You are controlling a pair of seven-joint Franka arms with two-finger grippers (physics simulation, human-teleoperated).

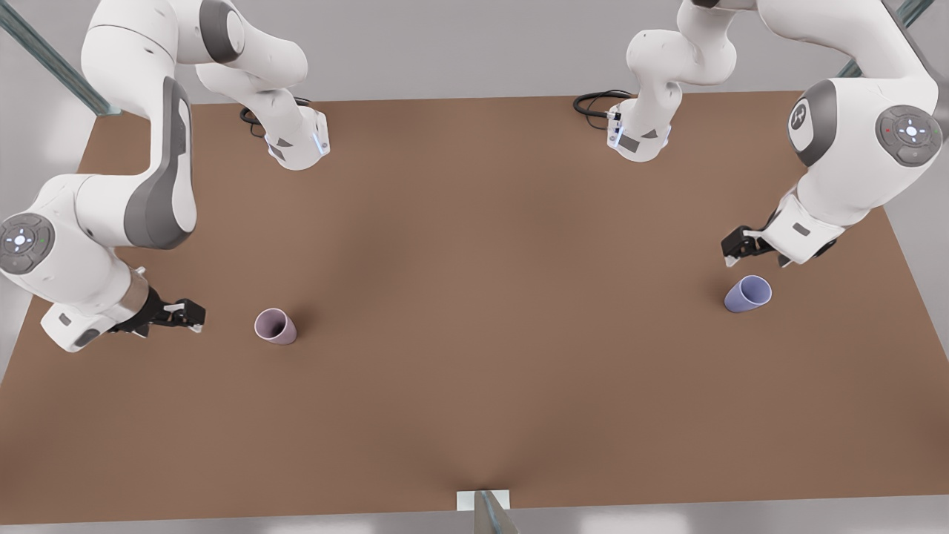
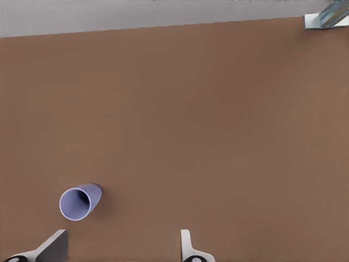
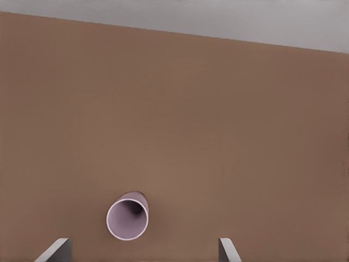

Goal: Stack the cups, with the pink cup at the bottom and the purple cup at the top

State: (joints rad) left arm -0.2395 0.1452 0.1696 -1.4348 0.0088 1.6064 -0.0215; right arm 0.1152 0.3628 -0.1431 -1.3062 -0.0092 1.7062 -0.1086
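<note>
Table: a brown top that carries both arm bases at its far edge and the two cups, which stand well apart from each other.
Left arm: it is on the front view's right, bent over the table, and its gripper hangs just beside the purple cup, on the far side of it.
Right arm: it is on the front view's left, reaching low, and its gripper is level with the pink cup and near it, off toward the front view's left.
Left gripper: its fingers are spread wide and hold nothing; the purple cup lies off to one side of the gap, close to one finger.
Right gripper: its fingers are spread wide with nothing between them; the pink cup lies ahead of the gap, touching neither finger.
Pink cup: upright on the table toward the front view's left, mouth up, dark inside, with nothing in it.
Purple cup: upright on the table toward the front view's right, mouth up, with nothing in it.
Stack: neither cup sits in the other.
</note>
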